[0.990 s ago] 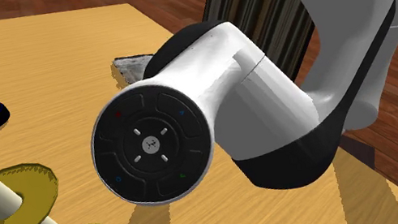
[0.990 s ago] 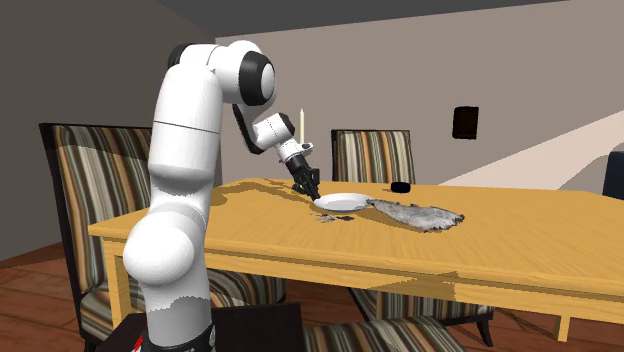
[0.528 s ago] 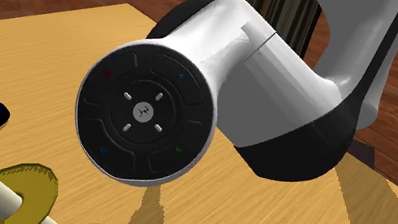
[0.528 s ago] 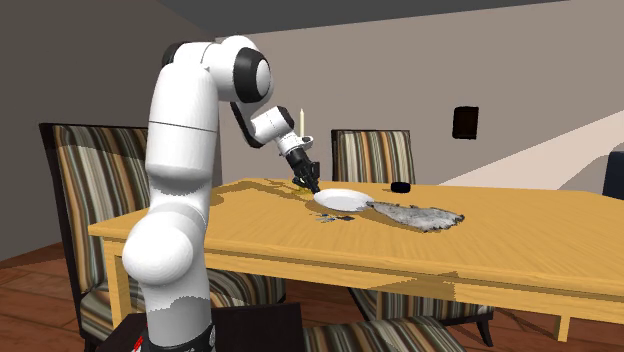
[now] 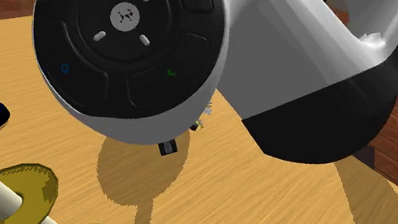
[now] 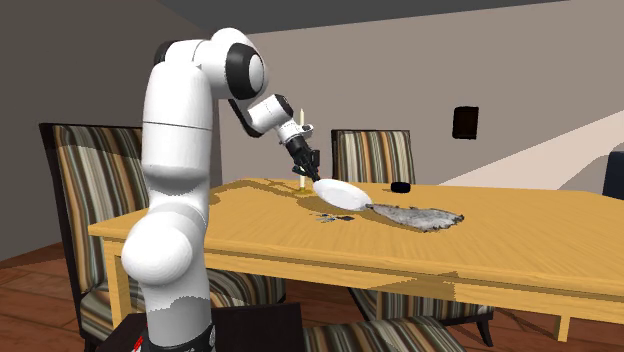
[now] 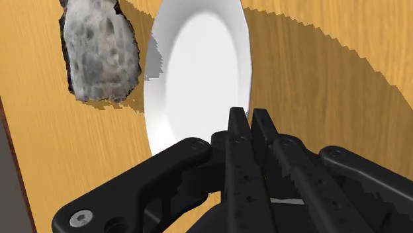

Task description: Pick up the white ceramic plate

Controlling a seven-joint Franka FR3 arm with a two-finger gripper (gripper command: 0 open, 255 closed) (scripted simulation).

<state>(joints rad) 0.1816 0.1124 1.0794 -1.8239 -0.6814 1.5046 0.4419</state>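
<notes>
Being stiff, smooth and breakable (probably slippery too), the white plate [image 7: 198,73] is clamped by its thin rim in the gripper [image 7: 248,118], where a firm hold is judged needed.

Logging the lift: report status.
Gripper shut on plate rim. Plate tilted, gripped edge raised off table. Grey ragged mat beside it, nothing blocking.

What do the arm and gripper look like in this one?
The arm is glossy white rounded segments with dark joints. One joint's round black cap bears white dashes, a central logo and small blue and green marks. The gripper is all black, with two slim fingers.
</notes>
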